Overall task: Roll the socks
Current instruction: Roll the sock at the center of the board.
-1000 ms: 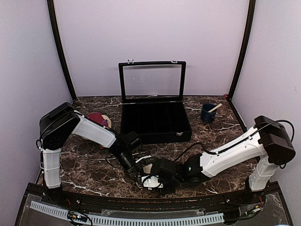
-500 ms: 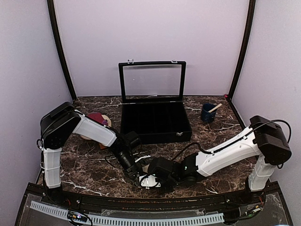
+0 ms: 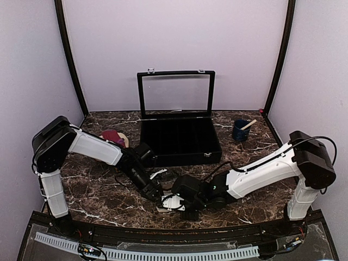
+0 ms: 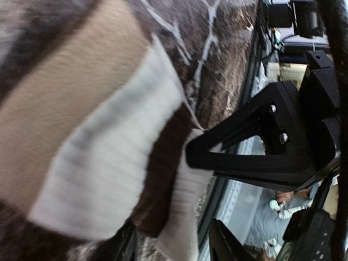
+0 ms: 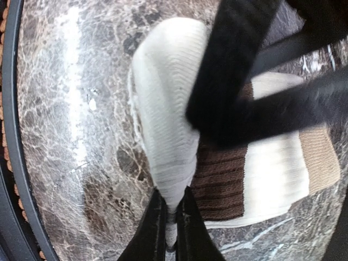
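Far left, the maroon sock point(image 3: 110, 135) lies on a tan mat point(image 3: 123, 141), well away from the action. Now the left gripper point(image 3: 156, 197): low over the marble table point(image 3: 92, 187), jaws apart, with the white cuff of the cream sock point(image 5: 168, 109) hanging loose between its fingers. That sock lies flat by the table's near edge, with little room in front. The right gripper point(image 5: 173, 202) has pinched tight on the cuff's folded edge. Behind, the open black case point(image 3: 179, 142). Far right, a blue cup point(image 3: 240, 131), with bare marble between.
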You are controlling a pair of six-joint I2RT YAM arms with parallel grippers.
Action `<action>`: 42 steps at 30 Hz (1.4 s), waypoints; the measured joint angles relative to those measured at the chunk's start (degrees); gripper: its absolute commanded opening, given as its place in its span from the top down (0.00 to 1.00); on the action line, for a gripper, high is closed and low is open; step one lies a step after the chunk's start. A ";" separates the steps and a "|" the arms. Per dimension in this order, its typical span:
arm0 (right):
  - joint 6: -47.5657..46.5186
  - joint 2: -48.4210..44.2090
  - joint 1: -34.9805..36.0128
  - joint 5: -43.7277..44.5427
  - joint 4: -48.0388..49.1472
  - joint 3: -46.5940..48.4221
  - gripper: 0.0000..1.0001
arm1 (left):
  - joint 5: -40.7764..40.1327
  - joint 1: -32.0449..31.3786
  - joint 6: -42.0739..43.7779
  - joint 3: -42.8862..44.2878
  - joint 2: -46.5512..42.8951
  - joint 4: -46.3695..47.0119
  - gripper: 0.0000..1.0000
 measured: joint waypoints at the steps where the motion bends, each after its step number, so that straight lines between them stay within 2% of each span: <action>1: 0.68 0.00 -0.26 -0.59 -0.09 0.09 1.00 | -1.01 0.28 -0.61 -0.94 -0.90 1.05 0.53; 9: 5.46 0.02 -2.91 -6.73 -0.39 0.57 1.00 | -9.40 1.18 -5.38 -8.00 -8.96 7.80 0.52; 21: 10.99 2.56 -10.36 -23.08 -3.50 3.67 1.00 | -25.40 0.66 -11.21 -18.36 -22.43 18.43 0.52; 31: 11.80 7.08 -15.61 -36.41 -8.33 8.26 1.00 | -41.97 -8.02 -10.43 -20.04 -29.46 20.00 0.49; 42: 11.43 10.86 -18.23 -44.19 -13.29 12.39 1.00 | -51.15 -14.71 -4.20 -20.37 -30.10 20.02 0.46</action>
